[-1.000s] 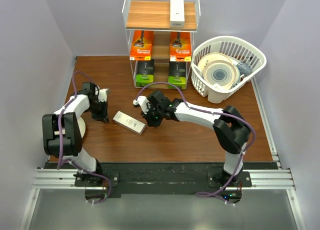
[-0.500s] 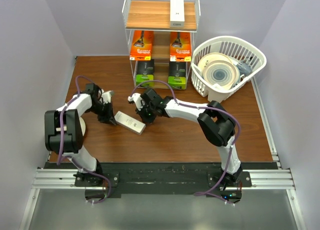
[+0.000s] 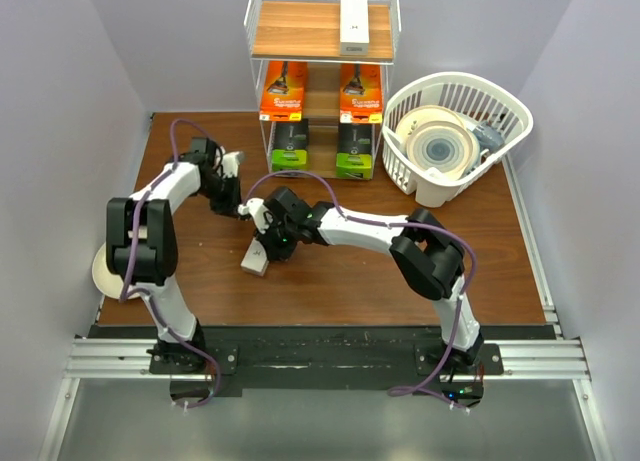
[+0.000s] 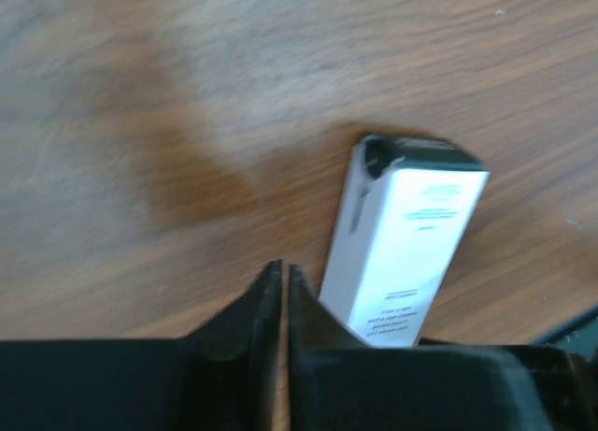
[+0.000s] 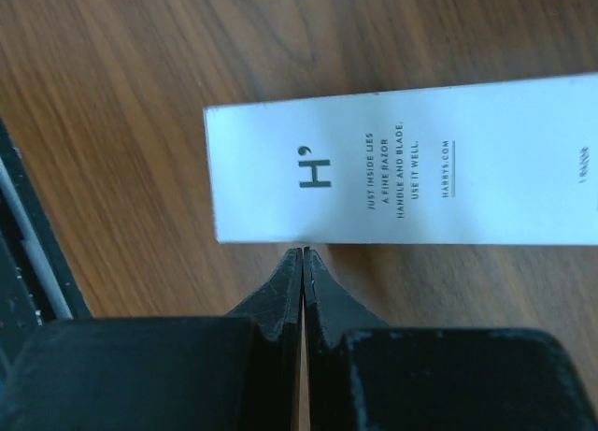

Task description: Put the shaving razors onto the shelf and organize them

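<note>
Surface (image 3: 330, 281) is dark brown wood. One long white box (image 3: 255, 261) is lying loose on it, slanted, in front of the shelf (image 3: 300, 29) and well short of it.

Right jaws are pressed together and gripping nothing. In the right wrist view their tips are resting against the long edge of that box (image 5: 402, 169), near the end with the "H" mark. Left jaws are likewise clenched and empty. In the left wrist view the same box (image 4: 406, 249) is showing just to the right of their tips, and I cannot tell whether they are touching it.

From above, the left arm (image 3: 170, 186) is reaching in from the left and the right arm (image 3: 370, 224) is stretching across from the right — both wrists are crowding the box. The left wrist is sitting between the box and the shelf's lower boards.

The shelf is standing at the far edge of the surface.
- Top board: a second white box (image 3: 353, 23) is lying toward the right.
- Middle board: two orange cards (image 3: 283, 89) are standing side by side.
- Bottom board: two black boxes with green ends (image 3: 288, 146) are sitting below the cards.

A white slotted basket (image 3: 440, 189) is sitting just right of the shelf, holding round cream plates (image 3: 437, 146). Another cream plate (image 3: 100, 271) is peeking out at the surface's left edge, partly under the left arm.
</note>
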